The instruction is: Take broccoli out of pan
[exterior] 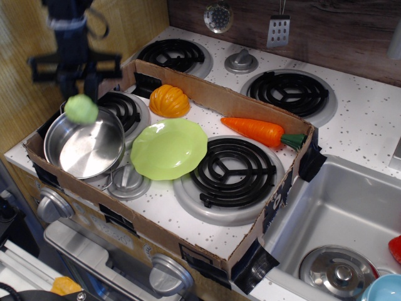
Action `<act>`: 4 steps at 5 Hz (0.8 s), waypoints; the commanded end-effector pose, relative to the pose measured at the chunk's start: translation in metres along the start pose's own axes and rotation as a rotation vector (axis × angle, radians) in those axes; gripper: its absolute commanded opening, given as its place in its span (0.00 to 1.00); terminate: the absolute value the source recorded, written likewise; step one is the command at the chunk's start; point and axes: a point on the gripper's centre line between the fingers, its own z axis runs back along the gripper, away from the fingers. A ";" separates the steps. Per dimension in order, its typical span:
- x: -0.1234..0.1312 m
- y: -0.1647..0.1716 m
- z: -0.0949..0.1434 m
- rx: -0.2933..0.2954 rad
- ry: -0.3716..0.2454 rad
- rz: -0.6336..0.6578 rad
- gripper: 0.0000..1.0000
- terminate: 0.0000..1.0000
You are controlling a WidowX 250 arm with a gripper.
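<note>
The dark arm hangs down from the frame's eleven o'clock corner, wrist vertical, its gripper [80, 94] pointing toward six o'clock with the fingers closed on the broccoli [81, 108], which is held in the air.

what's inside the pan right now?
Nothing: the pan shows only its bare, reflective steel inside. The broccoli hangs above its far rim in the gripper, covering a little of that rim.

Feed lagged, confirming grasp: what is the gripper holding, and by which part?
The gripper holds the broccoli by its top, lifted clear above the pan.
</note>
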 end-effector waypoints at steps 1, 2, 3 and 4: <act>0.038 -0.032 0.050 0.048 -0.114 -0.056 0.00 0.00; 0.061 -0.039 0.034 0.024 -0.173 -0.118 0.00 0.00; 0.075 -0.044 0.018 -0.015 -0.179 -0.148 0.00 0.00; 0.076 -0.044 0.008 -0.030 -0.175 -0.146 0.00 0.00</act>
